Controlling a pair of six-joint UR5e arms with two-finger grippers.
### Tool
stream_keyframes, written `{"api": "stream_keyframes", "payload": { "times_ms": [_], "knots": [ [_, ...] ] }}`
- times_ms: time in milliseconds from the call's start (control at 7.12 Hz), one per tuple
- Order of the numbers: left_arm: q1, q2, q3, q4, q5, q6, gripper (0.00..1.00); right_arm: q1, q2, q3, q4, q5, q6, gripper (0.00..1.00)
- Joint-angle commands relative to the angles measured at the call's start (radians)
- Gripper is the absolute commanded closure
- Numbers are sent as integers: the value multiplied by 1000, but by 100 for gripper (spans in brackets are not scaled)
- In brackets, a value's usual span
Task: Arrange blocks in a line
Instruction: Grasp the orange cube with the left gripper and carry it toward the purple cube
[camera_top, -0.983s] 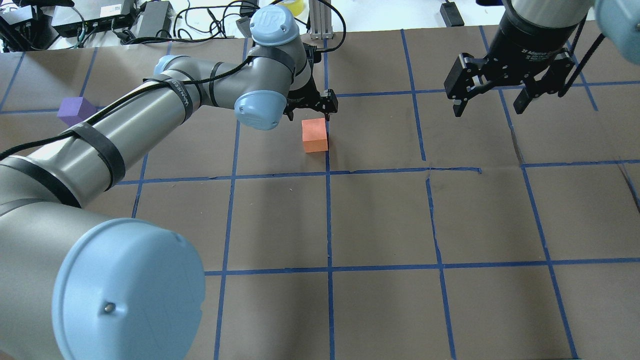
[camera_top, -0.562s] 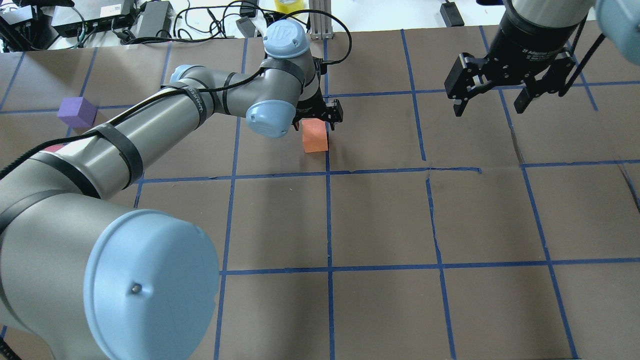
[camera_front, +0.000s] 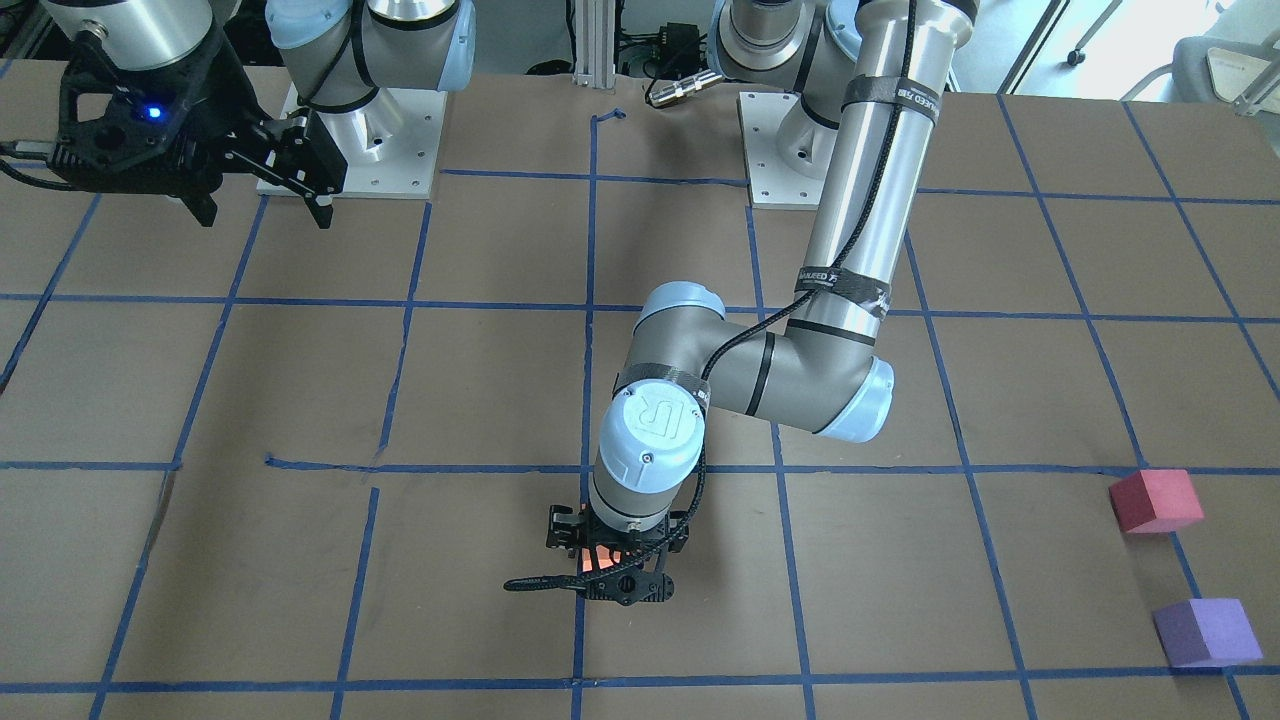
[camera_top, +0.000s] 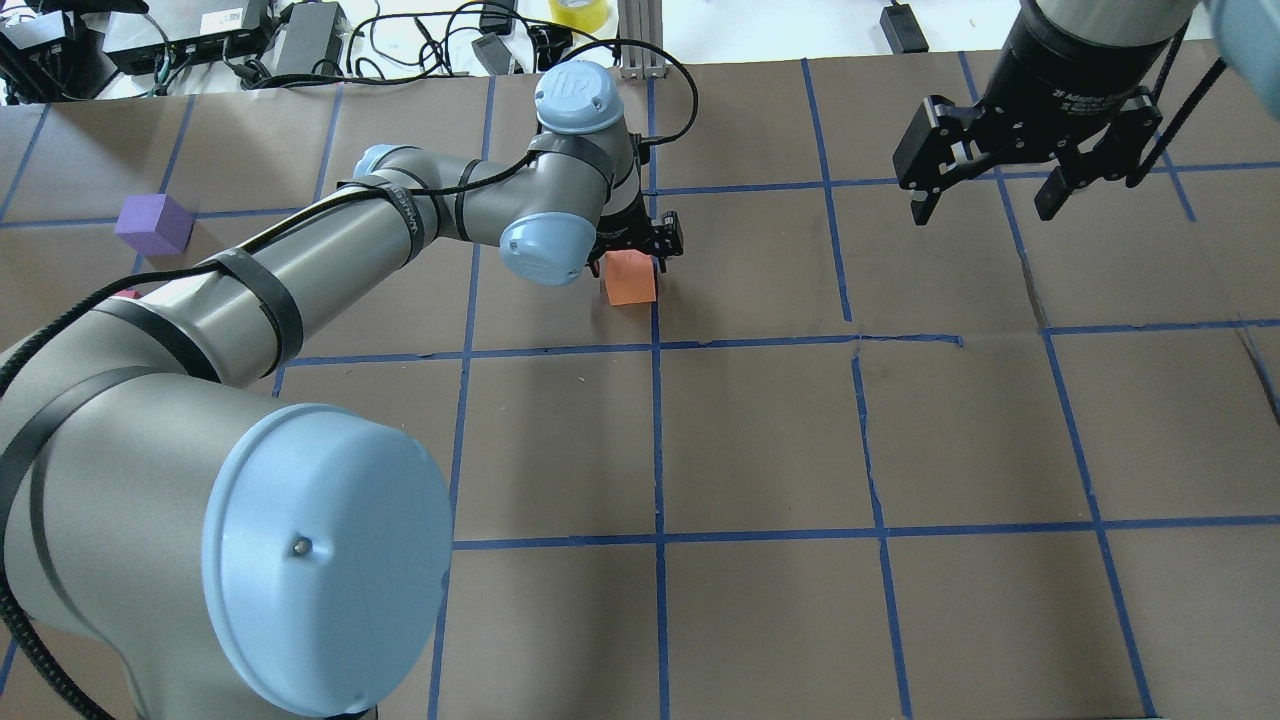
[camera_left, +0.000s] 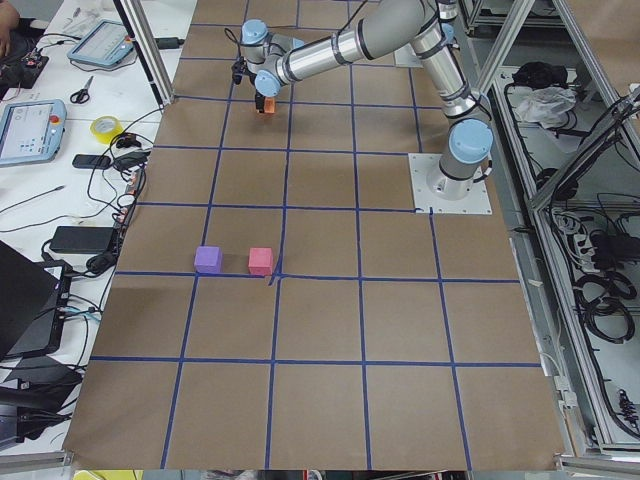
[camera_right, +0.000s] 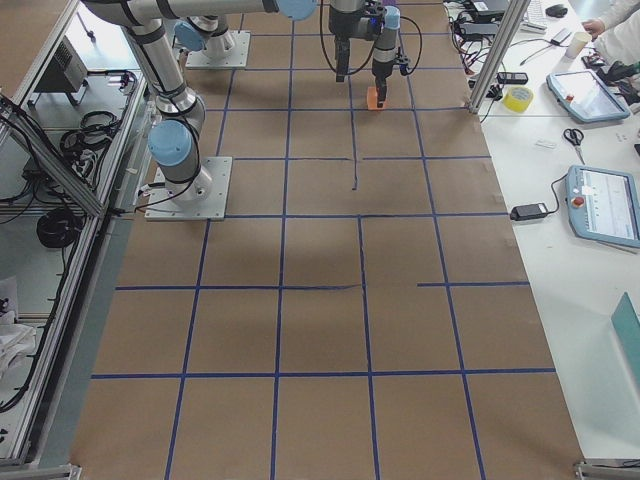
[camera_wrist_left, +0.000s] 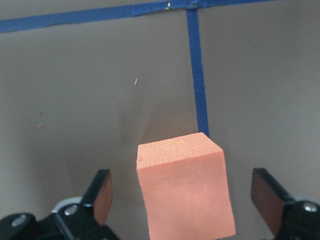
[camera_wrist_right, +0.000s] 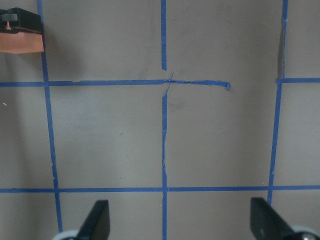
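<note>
Left fingers (camera_wrist_left: 103, 197) spread wide either side of orange block (camera_wrist_left: 184, 187), gap both sides, no grip. Right fingers (camera_wrist_right: 265, 217) open, empty, well apart from it.

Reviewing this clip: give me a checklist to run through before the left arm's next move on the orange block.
1. Left gripper open: ok, its fingers stand apart.
2. Orange block between the fingers: ok, with a gap on each side in the wrist view.
3. Fingers low enough on the block: cannot tell.
4. Block lying flat on the table: ok, beside a blue tape line.
5. Right gripper out of the way: ok, open and far off.
6. Pinkish-red block and purple block free: ok, side by side, not touching.
</note>
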Motion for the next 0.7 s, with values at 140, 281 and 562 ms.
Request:
{"api": "stream_keyframes", "payload": {
  "times_ms": [140, 281, 562],
  "knots": [
    [0, 11, -4, 0, 5, -11, 59, 8, -12, -1, -8, -1, -8, 0],
    [14, 40, -4, 2, 48, -11, 59, 11, -12, -1, -11, 3, 6, 0],
    [169, 67, 7, -4, 178, 37, 63, 11, 1, 1, -147, 2, 1, 0]
  ]
}}
